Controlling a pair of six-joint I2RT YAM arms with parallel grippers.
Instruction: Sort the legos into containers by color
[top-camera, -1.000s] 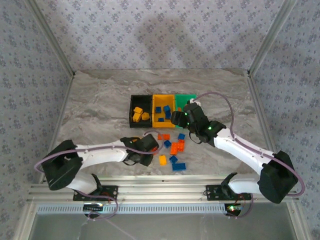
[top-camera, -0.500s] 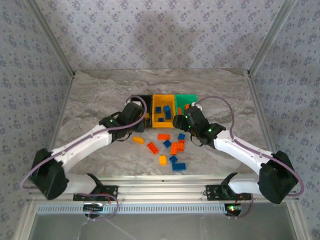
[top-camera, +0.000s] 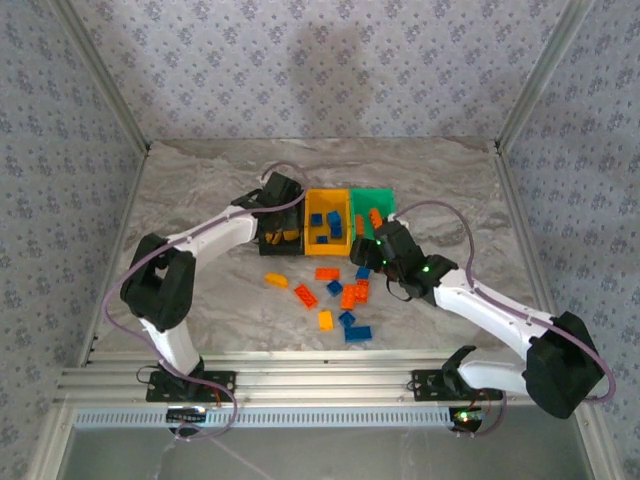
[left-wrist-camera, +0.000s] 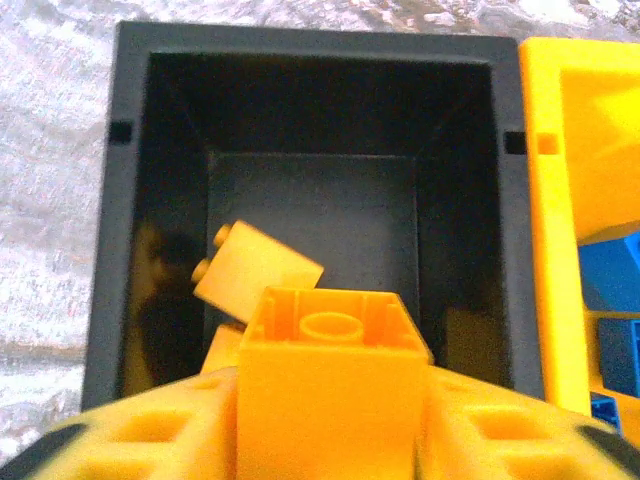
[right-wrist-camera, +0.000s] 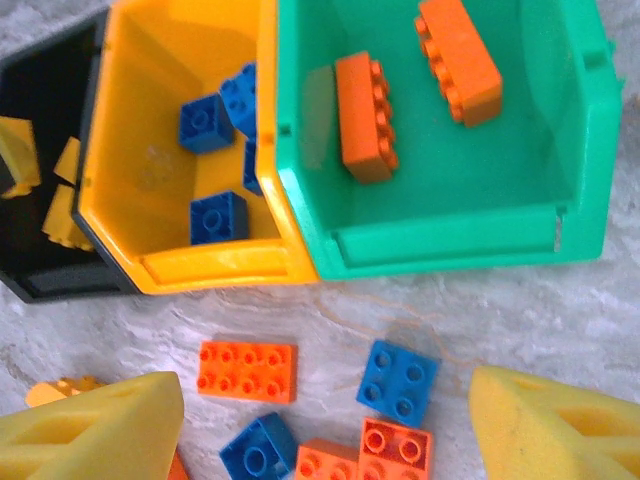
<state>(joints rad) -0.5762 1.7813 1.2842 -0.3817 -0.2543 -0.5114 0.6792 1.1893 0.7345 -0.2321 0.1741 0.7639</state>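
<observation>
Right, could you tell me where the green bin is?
In the top view, the green bin ends the row on the right, touching the yellow-orange bin.

Robot lab cell (aluminium frame (top-camera: 330, 383), wallpapered walls (top-camera: 320, 70)).

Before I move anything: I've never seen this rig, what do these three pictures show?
Two robot arms at a marble table, sorting toy bricks. The wide picture looks down from above; the other two come from cameras on each wrist. The left gripper is over the black bin, a yellow brick between its fingers; whether it grips it I can't tell. The right gripper is open, over loose orange and blue bricks. The yellow bin holds blue bricks, the green bin orange ones.
</observation>
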